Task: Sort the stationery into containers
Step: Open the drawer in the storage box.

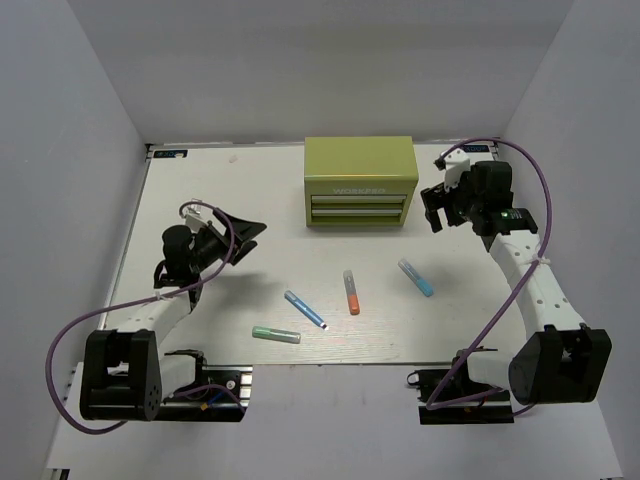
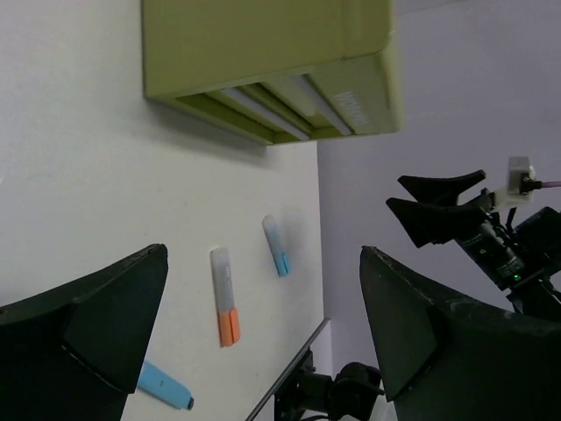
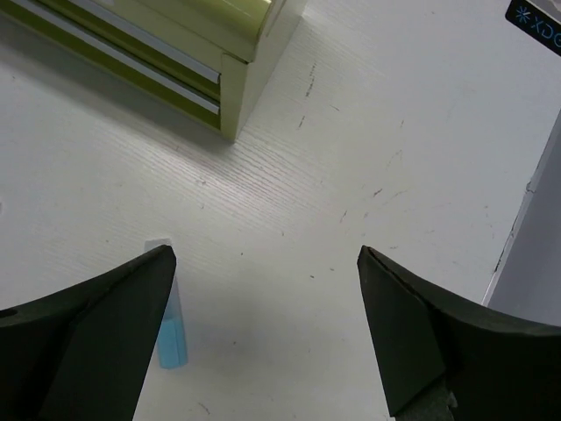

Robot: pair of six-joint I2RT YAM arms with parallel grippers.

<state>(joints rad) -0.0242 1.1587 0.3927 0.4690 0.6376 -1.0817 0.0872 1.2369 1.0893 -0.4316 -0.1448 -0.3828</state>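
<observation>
The lime-green chest (image 1: 360, 182) stands at the back middle of the table, both front drawers pushed in. Four pens lie in front of it: light blue (image 1: 415, 277), orange with a greyish cap (image 1: 351, 292), blue with a white tip (image 1: 305, 310) and mint green (image 1: 275, 335). My left gripper (image 1: 250, 242) hovers open left of the chest, holding nothing. Its wrist view shows the chest (image 2: 263, 61), the orange pen (image 2: 225, 296), the light blue pen (image 2: 276, 246) and the blue pen (image 2: 164, 386). My right gripper (image 1: 433, 212) is open and empty right of the chest (image 3: 158, 35), above the light blue pen (image 3: 171, 329).
White walls close in the table on the left, back and right. The table's near edge runs just below the pens, with both arm bases (image 1: 160, 375) mounted beyond it. A small black label (image 3: 535, 22) sits at the far right corner.
</observation>
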